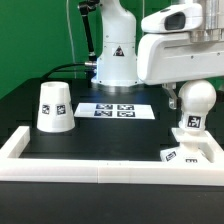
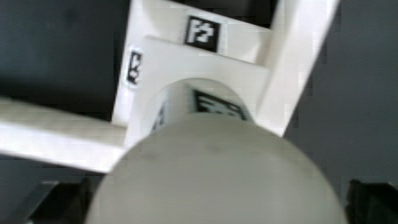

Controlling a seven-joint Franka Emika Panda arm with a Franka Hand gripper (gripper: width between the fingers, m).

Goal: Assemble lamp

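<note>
1. Lamp parts sat in two places on the worktop [image 1: 20,100]. The bulb [image 1: 197,100] stood upright on the base [image 1: 195,152] at the exterior view's right, just behind the white front wall [image 1: 90,168]. The shade [image 1: 52,107] rested wider end down, well apart, at that view's left.
2. The hand [image 1: 188,95] came down over the bulb, and its open fingers [image 2: 61,200] stood either side of the round head, not yet clasping it.
3. I could not tell whether the bulb was fully seated.
4. The bulb looked like light, hard, smooth plastic, so probably slippery. Gripping across its widest part seemed safest.
5. The shade looked equally light and stiff, and its tapered walls might slide from a pinch. The narrower upper part seemed the better hold.
</note>
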